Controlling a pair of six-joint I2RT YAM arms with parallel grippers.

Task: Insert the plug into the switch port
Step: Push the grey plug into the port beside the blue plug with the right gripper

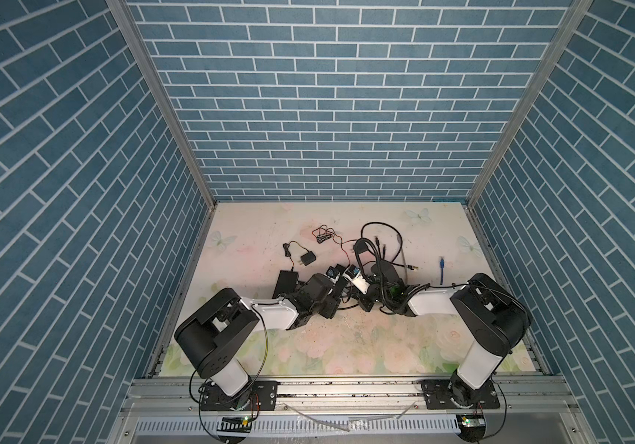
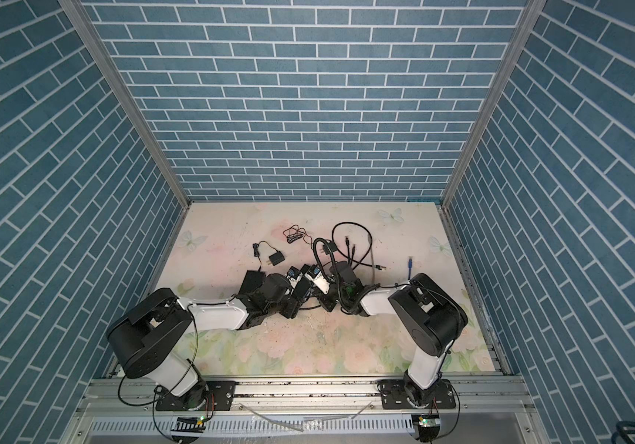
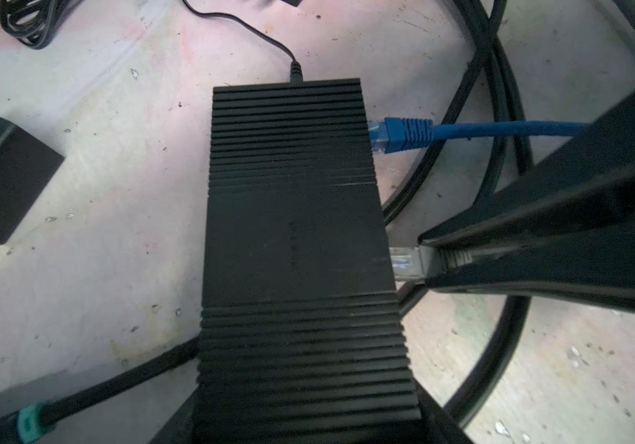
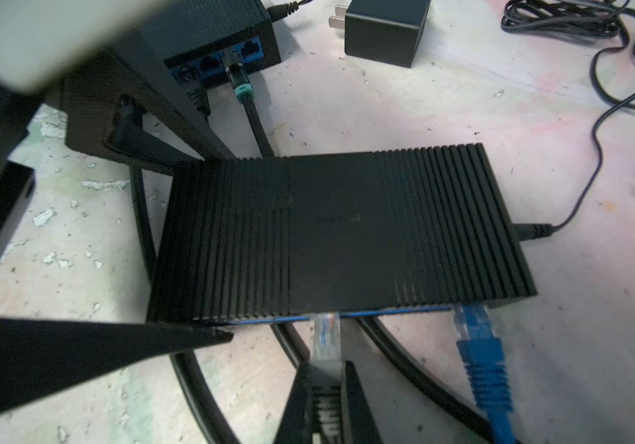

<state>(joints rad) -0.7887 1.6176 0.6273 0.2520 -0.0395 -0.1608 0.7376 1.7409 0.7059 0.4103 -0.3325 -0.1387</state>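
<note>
1. Gripping the plug (image 4: 323, 338), the right hand (image 4: 326, 369) is holding its clear tip at the port row of the switch (image 4: 346, 230).
2. The left hand (image 4: 216, 246) is clamping the switch on the tabletop (image 4: 385, 115).

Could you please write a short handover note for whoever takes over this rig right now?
The left gripper has its jaws clamped across the switch.
The right gripper is shut on the clear plug.
Done: the clear plug's tip meets a port on the switch's front edge, along from the blue plug, which is already inserted.
Left to do: push it home, since full seating cannot be confirmed, then release.
</note>
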